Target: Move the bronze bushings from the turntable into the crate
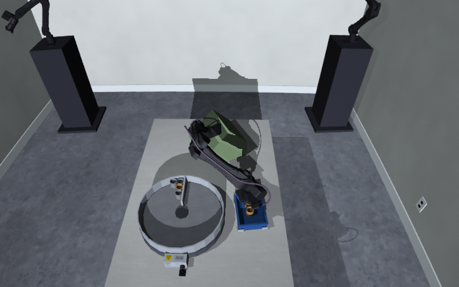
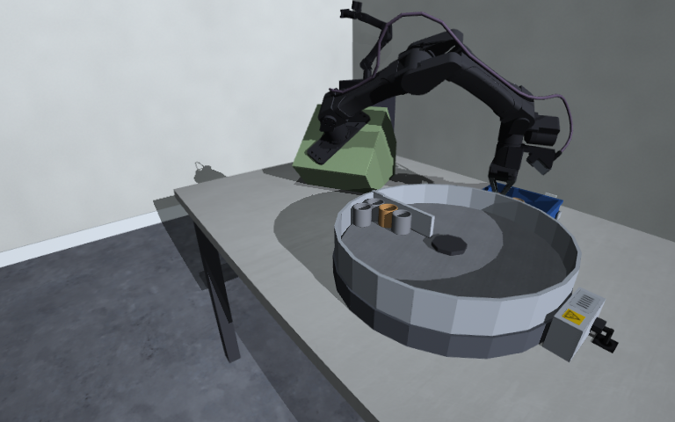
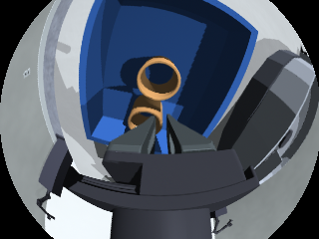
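Observation:
My gripper (image 2: 501,191) (image 3: 160,119) points down at the crate with its fingers slightly parted and nothing between them. In the wrist view a bronze bushing (image 3: 145,109) lies tilted in the crate (image 1: 253,226) (image 2: 547,201) (image 3: 85,65), close by the left fingertip. Another bronze bushing (image 1: 249,213) (image 3: 141,80) stands beside it, its open end up. On the turntable (image 1: 199,202) (image 2: 477,313) a bronze bushing (image 1: 179,188) (image 2: 384,219) stands among three steel bushings (image 1: 178,195) (image 2: 362,216). In the top view the arm hides the fingertips.
A thin upright divider (image 1: 183,194) (image 2: 417,216) stands beside the bushings on the turntable, which has a raised wall and a dark centre hub (image 1: 181,211) (image 2: 448,243). A green block (image 1: 230,149) (image 2: 343,163) sits by the arm's base. A grey box (image 1: 176,259) (image 2: 572,323) adjoins the turntable.

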